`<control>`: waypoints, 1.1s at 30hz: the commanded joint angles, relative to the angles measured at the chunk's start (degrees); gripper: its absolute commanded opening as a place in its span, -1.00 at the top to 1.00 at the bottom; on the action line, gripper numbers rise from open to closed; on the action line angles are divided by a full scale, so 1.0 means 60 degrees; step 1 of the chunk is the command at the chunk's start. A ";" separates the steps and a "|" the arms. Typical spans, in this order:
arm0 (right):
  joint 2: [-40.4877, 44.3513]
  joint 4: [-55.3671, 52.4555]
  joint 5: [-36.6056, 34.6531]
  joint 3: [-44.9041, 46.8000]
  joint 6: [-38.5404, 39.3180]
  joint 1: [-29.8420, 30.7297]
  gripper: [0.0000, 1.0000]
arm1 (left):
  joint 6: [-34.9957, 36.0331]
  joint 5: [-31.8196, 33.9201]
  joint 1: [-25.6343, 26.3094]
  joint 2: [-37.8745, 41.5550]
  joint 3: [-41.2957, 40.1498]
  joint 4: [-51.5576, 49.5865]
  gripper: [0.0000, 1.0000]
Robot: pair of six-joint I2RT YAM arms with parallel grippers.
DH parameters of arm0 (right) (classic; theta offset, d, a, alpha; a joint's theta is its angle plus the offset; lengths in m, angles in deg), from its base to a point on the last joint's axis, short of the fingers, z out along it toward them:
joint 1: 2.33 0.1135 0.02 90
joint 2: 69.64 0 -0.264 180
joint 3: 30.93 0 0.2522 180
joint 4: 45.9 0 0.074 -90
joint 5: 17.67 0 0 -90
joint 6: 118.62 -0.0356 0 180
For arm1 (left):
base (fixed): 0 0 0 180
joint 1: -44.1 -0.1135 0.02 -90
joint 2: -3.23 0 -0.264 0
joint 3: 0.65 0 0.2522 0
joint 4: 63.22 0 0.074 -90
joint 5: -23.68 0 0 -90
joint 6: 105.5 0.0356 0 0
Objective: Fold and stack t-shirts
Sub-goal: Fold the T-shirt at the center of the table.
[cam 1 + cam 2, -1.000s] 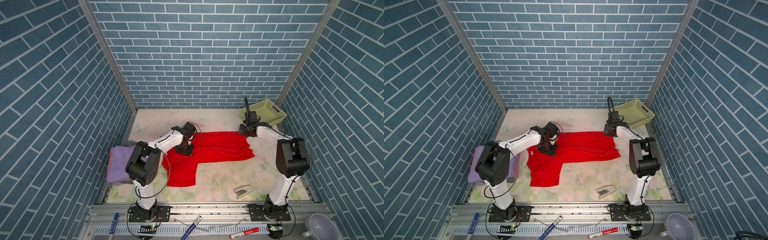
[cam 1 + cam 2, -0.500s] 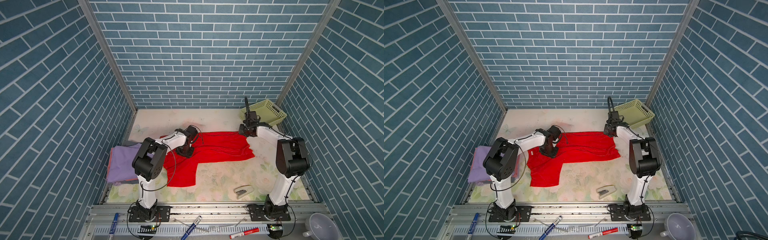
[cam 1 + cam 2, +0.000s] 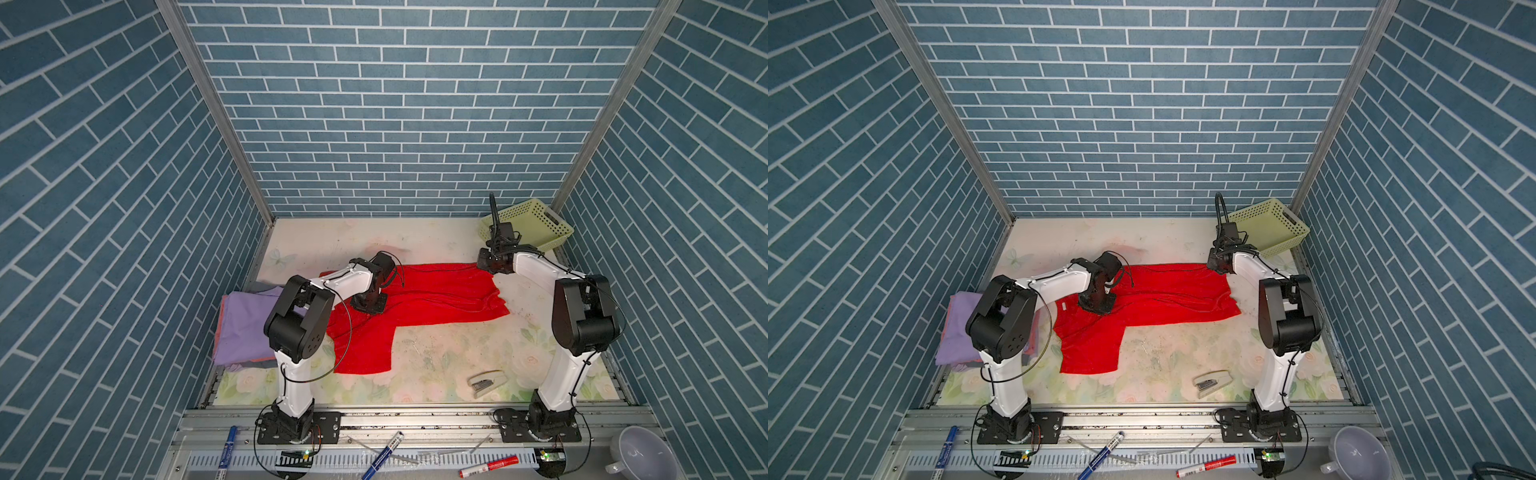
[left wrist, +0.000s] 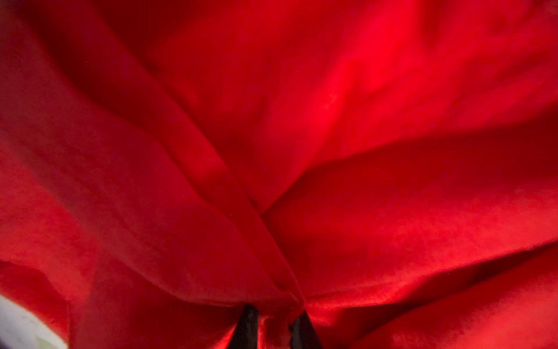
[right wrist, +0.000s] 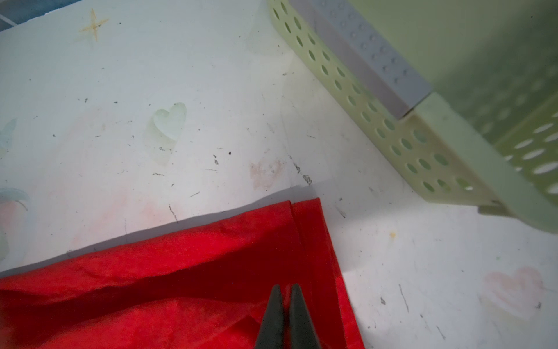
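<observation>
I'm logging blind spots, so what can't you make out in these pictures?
Left tool grip: left wrist view shows its tips only at the bottom, in the cloth; bright red short-sleeved t-shirt fills the frame.
Right tool, right wrist view: shut; its tips hide whether cloth is pinched.
Folded lavender t-shirt pile, both top views: left arm covers part; lower layers too thin to count.

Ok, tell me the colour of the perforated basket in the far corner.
The basket is pale yellow-green; the right wrist view shows it best.
</observation>
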 commanded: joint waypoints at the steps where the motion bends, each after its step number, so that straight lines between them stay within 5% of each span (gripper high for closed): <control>1: -0.0075 0.0002 0.0122 -0.0024 -0.0008 0.0026 1.00 | -0.0287 -0.0092 -0.0248 0.0381 -0.0228 -0.0137 0.59; 8: -0.0196 0.0007 0.0185 -0.0155 0.0065 0.0022 1.00 | -0.0682 -0.1083 -0.0917 0.0881 -0.0674 0.0425 0.60; 17: -0.0287 0.0019 0.0207 -0.0227 0.0065 0.0024 1.00 | -0.0880 -0.1723 -0.1210 0.0965 -0.0929 0.0815 0.94; 25: -0.0131 0.0081 0.0186 -0.0320 -0.0030 0.0025 1.00 | -0.0872 -0.1388 -0.1297 0.1525 -0.0534 0.0365 1.00; 33: 0.0483 0.0262 -0.0032 -0.0978 0.0108 0.0021 1.00 | -0.0840 -0.1013 -0.2398 0.3436 0.0456 -0.0176 1.00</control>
